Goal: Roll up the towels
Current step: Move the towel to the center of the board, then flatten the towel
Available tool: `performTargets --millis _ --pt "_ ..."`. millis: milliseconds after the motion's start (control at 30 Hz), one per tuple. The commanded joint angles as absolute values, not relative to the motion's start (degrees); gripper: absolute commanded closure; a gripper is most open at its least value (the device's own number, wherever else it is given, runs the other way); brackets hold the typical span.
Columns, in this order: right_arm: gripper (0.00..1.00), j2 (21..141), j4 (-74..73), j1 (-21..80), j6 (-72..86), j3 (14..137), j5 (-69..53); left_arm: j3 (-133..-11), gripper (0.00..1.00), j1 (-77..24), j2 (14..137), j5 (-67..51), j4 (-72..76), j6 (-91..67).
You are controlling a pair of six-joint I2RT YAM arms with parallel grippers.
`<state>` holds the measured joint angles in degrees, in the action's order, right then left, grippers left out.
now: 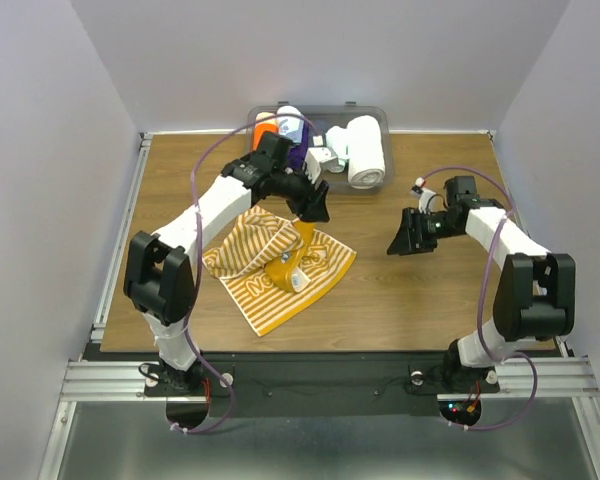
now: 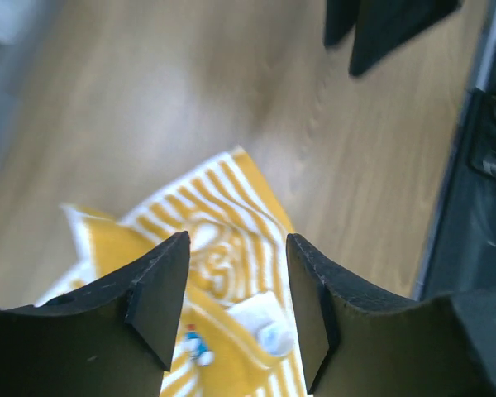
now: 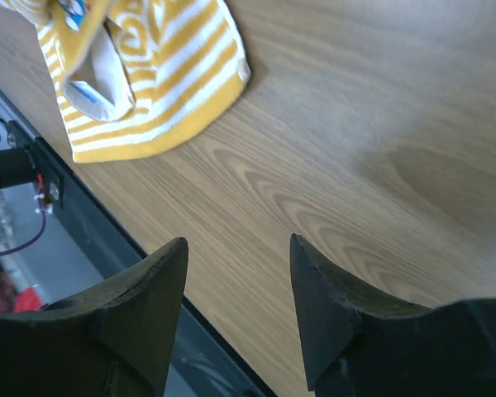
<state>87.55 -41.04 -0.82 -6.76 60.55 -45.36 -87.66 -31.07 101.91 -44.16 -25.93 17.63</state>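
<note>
Looking in from my remote station, I see the striped towel (image 1: 280, 265) lying rumpled and partly folded on the table (image 1: 430, 300), near and left of centre. My left gripper (image 1: 315, 210) hovers high above its far edge, jaws parted, holding nothing. Well apart to the right, my right gripper (image 1: 398, 245) hangs over the wood, jaws likewise apart and empty. A grey bin (image 1: 380, 115) with a white roll (image 1: 366, 150) sits at the far edge.
</note>
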Motion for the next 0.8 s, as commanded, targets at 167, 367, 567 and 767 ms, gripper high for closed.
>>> performTargets --millis 167,367,567,767 --pt "0.46 94.0 -29.5 3.9 -0.7 57.0 -45.9 -88.2 0.40 -30.7 100.3 -24.5 -22.2 24.4" --pt "0.51 97.8 -22.7 8.3 3.9 57.8 -40.4 -87.2 0.41 -30.7 100.9 -20.7 -18.5 24.3" --pt "0.55 101.9 -19.5 12.9 6.7 58.3 -37.8 -87.7 0.41 -30.7 104.1 -20.0 -17.9 25.0" --pt "0.51 105.9 -15.3 14.9 10.0 58.7 -37.5 -86.9 0.40 -30.9 107.7 -17.3 -15.3 24.6"
